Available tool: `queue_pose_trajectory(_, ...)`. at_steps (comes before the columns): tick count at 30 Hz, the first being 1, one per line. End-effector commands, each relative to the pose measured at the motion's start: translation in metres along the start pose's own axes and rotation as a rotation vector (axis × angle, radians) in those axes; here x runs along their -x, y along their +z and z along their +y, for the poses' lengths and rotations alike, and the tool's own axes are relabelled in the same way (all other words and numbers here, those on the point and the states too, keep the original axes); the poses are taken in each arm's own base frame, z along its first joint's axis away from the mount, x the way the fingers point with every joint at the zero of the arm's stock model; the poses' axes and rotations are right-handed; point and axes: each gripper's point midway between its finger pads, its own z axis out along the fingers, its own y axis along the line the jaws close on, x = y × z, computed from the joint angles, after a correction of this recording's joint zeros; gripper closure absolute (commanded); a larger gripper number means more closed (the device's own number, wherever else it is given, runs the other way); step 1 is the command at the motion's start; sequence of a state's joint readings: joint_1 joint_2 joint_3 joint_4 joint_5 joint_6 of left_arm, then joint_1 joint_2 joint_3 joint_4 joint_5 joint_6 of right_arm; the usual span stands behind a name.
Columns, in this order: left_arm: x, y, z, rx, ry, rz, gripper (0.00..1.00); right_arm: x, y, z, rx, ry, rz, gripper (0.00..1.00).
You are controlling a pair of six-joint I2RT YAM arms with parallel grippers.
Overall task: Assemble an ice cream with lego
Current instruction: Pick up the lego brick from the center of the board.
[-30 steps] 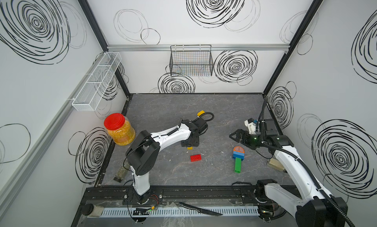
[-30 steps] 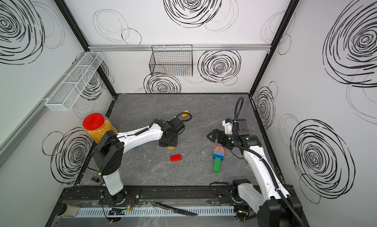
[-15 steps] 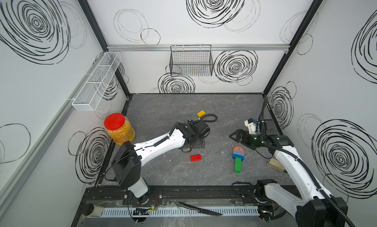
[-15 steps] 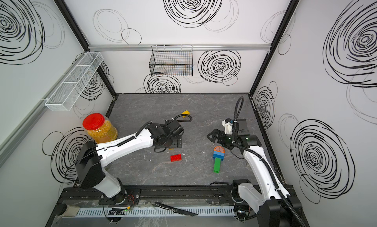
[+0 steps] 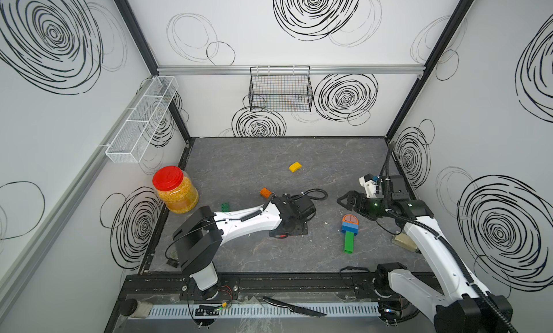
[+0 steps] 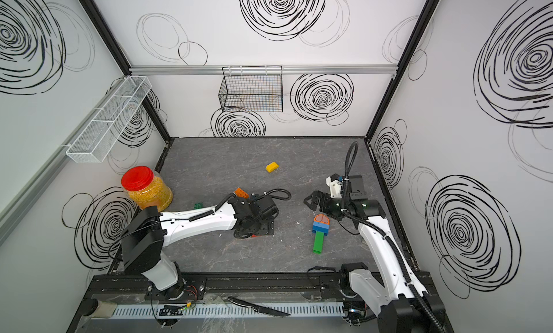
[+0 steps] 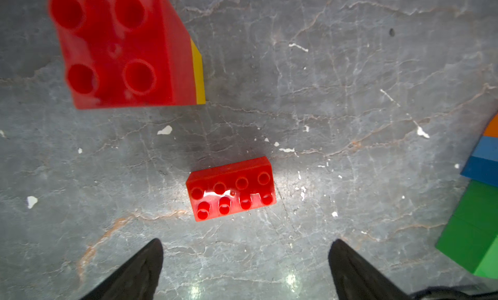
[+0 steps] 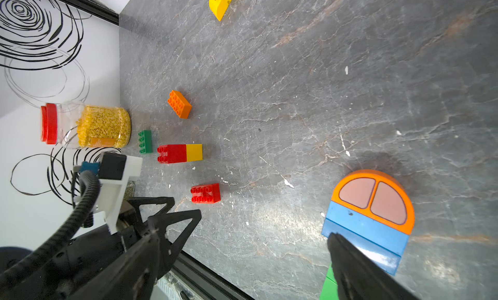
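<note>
My left gripper (image 7: 246,252) hangs open just above a small red lego brick (image 7: 231,188), jaws wide and holding nothing; in both top views the gripper (image 5: 288,233) (image 6: 254,232) covers that brick. A red-and-yellow lego stack (image 8: 179,153) lies beside it. A partly built ice cream lies flat: green stick (image 5: 348,241), blue brick (image 5: 349,227), orange rounded top (image 5: 350,219). My right gripper (image 5: 342,201) (image 8: 244,242) hovers open just behind it. Loose lego: a yellow rounded brick (image 5: 295,167), an orange brick (image 5: 265,192) and a green brick (image 5: 225,206).
A red-lidded jar of yellow grains (image 5: 176,190) stands at the left wall. A knife (image 5: 294,307) lies on the front rail. A black wire basket (image 5: 281,89) hangs on the back wall, a white rack (image 5: 143,119) on the left wall.
My left arm has swung forward and right, bringing its gripper over the red brick. The orange and green bricks it hid now show. The right arm has not moved.
</note>
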State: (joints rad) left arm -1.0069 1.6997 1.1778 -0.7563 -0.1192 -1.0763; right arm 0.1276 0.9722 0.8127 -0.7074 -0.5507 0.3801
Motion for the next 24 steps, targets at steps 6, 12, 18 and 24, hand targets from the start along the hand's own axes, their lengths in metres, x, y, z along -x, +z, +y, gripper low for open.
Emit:
queue_pose_trajectory(6,-0.004,0.024,0.003,0.029,-0.081,0.011,0.01,0.004,-0.012,0.012,0.025,-0.034,-0.023,0.00)
queue_pose_trajectory(12,-0.005,0.033,0.011,0.041,-0.127,0.005,0.02,0.004,-0.011,0.011,0.025,-0.032,-0.022,0.00)
queue_pose_trajectory(18,-0.004,0.041,0.013,0.052,-0.137,0.014,0.06,0.004,-0.011,0.010,0.022,-0.030,-0.021,0.00)
queue_pose_trajectory(24,-0.005,0.046,0.016,0.061,-0.128,0.022,0.09,0.004,-0.011,0.010,0.023,-0.028,-0.024,0.00)
